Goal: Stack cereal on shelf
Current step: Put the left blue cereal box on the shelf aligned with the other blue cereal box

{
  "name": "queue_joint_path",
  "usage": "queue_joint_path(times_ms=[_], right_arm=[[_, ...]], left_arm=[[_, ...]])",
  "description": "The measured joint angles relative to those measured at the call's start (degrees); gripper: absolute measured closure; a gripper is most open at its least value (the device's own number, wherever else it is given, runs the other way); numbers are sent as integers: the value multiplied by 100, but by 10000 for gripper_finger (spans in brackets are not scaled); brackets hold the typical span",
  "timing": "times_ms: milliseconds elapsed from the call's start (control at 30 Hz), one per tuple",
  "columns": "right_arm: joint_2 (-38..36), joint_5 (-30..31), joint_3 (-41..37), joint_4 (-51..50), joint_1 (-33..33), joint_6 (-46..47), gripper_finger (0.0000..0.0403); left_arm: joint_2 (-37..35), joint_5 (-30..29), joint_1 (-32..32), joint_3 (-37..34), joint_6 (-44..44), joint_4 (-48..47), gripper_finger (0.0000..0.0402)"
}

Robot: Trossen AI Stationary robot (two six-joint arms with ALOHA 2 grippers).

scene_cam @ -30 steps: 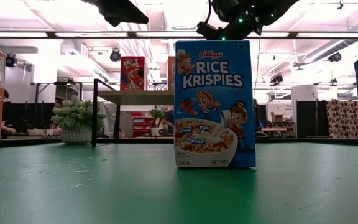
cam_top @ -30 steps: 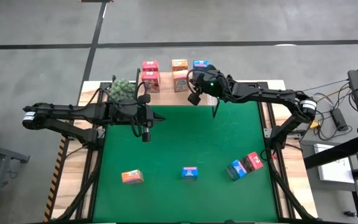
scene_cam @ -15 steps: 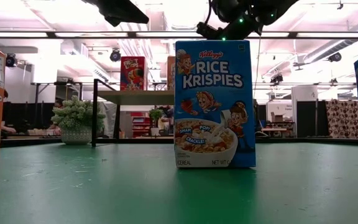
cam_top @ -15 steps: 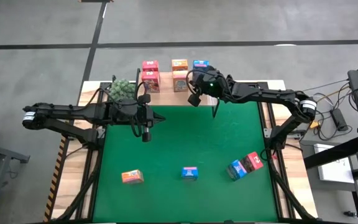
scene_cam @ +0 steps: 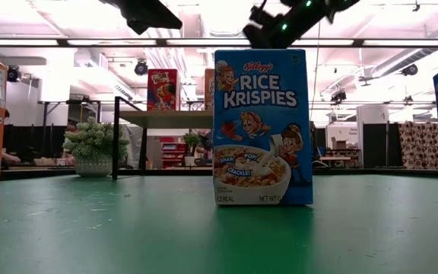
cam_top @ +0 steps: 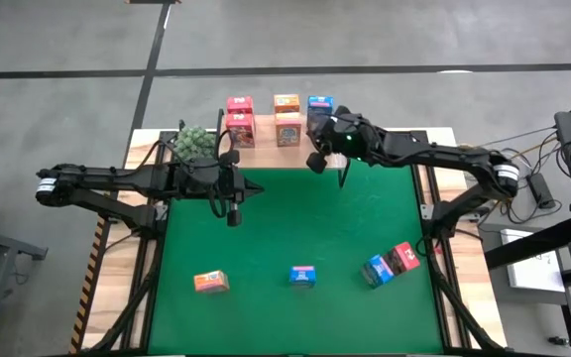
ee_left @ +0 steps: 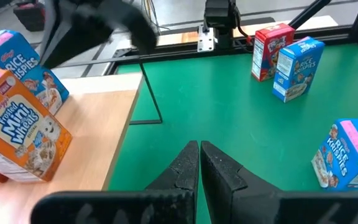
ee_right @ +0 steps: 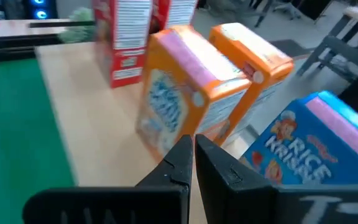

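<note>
Green mat [cam_top: 285, 228] is flanked at twelve o'clock by the shelf [cam_top: 266, 139], where five boxes are stacked; right claw [cam_top: 317, 162] is clenched empty beside them, left claw [cam_top: 233, 214] clenched idle; four boxes at six o'clock await fetching

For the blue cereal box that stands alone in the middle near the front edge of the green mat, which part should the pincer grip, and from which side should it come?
The blue box stands upright and apart from the others on the green mat, with free room around it. Probably best to come straight down from above and close on its two broad printed faces near the top: they are flat and parallel, and the box is thin between them.
</note>
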Motion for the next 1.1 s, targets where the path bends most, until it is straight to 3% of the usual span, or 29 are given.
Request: queue_joint_path(times_ms=[267,567,800,1100], right_arm=[[-623,-740,0,-1102,831,737,394],[-554,-754,-4,-1812,2205,1413,394],[-310,-760,-11,-1773,3293,1637,394],[95,-514,-11,-1762,4029,2520,393]], left_arm=[[0,13,-224,0,-353,2,402],[0,13,-758,0,-534,115,402],[0,13,-1055,0,-595,283,402],[0,12,-1458,0,-839,624,402]])
